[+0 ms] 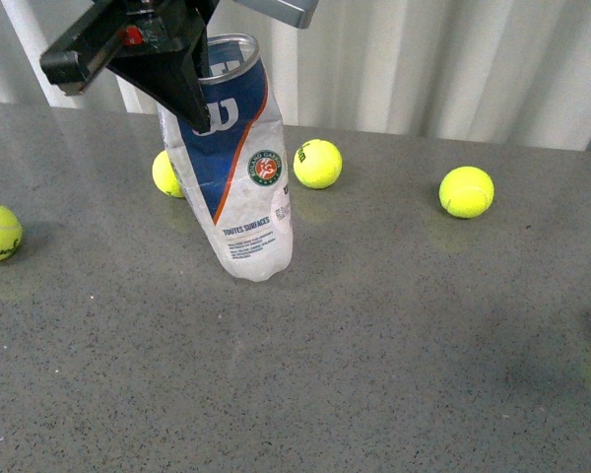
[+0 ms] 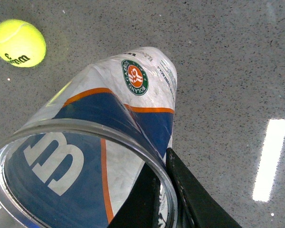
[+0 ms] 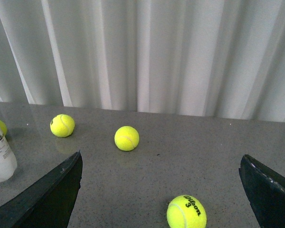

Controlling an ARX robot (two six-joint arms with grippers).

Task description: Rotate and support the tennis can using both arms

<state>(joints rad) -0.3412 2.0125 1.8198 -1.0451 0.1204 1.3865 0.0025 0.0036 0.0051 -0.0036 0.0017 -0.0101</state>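
Above the grey speckled table (image 1: 394, 345), near its middle, the tennis can (image 1: 241, 187) is being held tilted. Its closed lower end is held up off the surface and its open, metal-rimmed top is leaning toward the robot's left. The wall at the rim is being pinched by the left gripper (image 1: 199, 99), with one finger seen inside the tube and one outside in the left wrist view. The right gripper (image 3: 160, 159) is being held well apart from the can, fingers spread wide, nothing between them. Five tennis balls (image 1: 317, 164) are being observed lying loose around the can, one just behind it.
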